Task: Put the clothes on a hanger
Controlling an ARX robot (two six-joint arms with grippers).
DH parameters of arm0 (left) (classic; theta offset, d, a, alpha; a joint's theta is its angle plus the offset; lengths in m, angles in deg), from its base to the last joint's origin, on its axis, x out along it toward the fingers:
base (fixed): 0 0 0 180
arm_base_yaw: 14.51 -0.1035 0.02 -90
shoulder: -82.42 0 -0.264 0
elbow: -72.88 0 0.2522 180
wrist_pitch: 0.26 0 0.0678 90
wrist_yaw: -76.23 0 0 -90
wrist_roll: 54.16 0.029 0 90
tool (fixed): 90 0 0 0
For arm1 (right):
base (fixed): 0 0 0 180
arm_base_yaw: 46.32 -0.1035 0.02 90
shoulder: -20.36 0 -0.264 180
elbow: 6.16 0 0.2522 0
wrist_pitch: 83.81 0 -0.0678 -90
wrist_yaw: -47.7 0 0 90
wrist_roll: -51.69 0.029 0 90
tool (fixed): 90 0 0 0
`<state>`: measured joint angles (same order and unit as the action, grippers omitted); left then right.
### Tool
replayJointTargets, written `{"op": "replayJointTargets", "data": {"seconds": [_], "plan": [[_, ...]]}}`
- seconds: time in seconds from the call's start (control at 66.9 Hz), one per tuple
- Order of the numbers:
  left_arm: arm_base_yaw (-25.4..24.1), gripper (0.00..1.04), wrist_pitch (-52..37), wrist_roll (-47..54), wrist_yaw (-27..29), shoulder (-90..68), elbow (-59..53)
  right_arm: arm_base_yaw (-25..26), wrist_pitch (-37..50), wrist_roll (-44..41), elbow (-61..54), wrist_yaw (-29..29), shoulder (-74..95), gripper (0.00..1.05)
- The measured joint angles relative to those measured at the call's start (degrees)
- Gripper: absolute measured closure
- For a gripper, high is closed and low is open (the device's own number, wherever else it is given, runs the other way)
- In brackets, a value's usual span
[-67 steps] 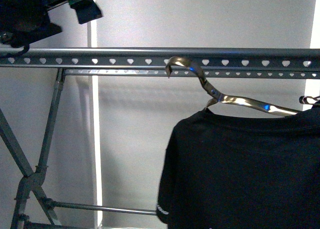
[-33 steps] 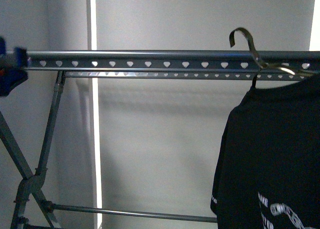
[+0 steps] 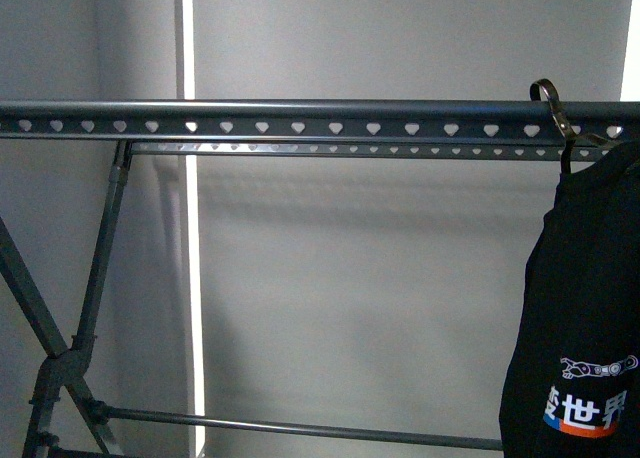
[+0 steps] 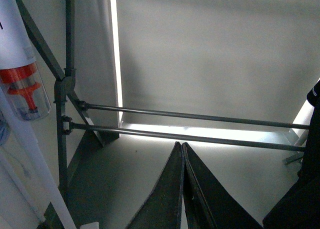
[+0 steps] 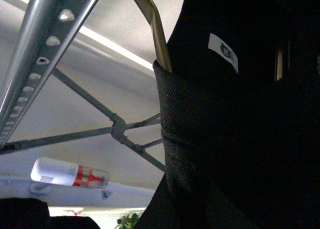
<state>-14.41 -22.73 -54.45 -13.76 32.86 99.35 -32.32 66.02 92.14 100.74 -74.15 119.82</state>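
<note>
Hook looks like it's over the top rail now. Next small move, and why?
Probably a slight lowering of the T-shirt to confirm the hook bears on the rack, then release. In the front view the hook curls over the top rail. The right wrist view shows the claw holding the fabric near the hanger.

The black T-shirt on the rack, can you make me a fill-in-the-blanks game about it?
1. The hook of the black T-shirt is looped over the top ____ of the rack.
2. The small holes along that rail are shaped like ____.
3. In the front view, the T-shirt hangs at the ____ end of the rail.
4. In the left wrist view, the left claw has its two fingers pressed ____.

Missing words: rail; hearts; right; together
</note>
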Motion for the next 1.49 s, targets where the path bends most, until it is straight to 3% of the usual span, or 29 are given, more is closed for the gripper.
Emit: {"op": "replayJointTargets", "data": {"seconds": [0.224, 0.493, 0.583, 0.703, 0.732, 0.777, 0.852, 0.957, 1.031, 1.226, 1.256, 1.495], "plan": [[0.0, 1.01, 1.4, 0.02, 0.0, 6.71, -4.9, -0.07, 5.75, 1.9, -3.8, 1.66, 1.66, 0.98], [0.0, 1.01, 5.86, 0.02, 0.02, 14.71, -8.5, -2.47, 26.82, -6.12, -25.62, 10.82, -12.17, 0.5], [0.0, 1.01, 8.46, 0.04, 0.02, 18.45, -9.62, -4.7, 38.49, -12.85, -40.5, 15.63, -26.77, 0.27], [0.0, 1.01, 10.73, 0.07, 0.04, 21.68, -10.51, -6.14, 45.27, -19.98, -55.17, 18.88, -41.22, 0.06], [0.0, 1.01, 9.75, 0.07, 0.04, 21.99, -11.21, -6.36, 46.47, -21.51, -58.73, 20.31, -44.78, 0.06], [0.0, 1.01, 9.84, 0.15, 0.2, 22.99, -11.69, -7.17, 46.58, -27.28, -65.99, 24.15, -53.4, 0.1], [0.0, 1.01, 11.89, 0.15, 0.02, 25.22, -11.69, -10.71, 31.12, -34.29, -71.41, 30.84, -66.38, 0.25], [0.0, 1.01, 14.73, 0.17, 0.02, 28.33, -11.69, -13.64, 16.39, -38.32, -81.79, 31.12, -84.98, 0.44], [0.0, 1.01, 17.4, 0.17, 0.07, 30.95, -11.69, -13.77, 16.02, -39.56, -89.59, 31.76, -95.6, 0.65], [0.0, 1.01, 21.38, 0.17, 0.04, 34.97, -11.69, -13.81, 16.2, -40.09, -92.78, 31.78, -99.14, 1.0], [0.0, 1.01, 21.9, 0.17, 0.04, 35.5, -11.69, -13.81, 16.2, -40.3, -92.78, 31.78, -99.14, 1.04], [0.0, 1.01, 28.52, 0.17, 0.09, 41.64, -11.69, -13.81, 16.2, -40.26, -92.78, 31.74, -99.21, 1.02]]}}
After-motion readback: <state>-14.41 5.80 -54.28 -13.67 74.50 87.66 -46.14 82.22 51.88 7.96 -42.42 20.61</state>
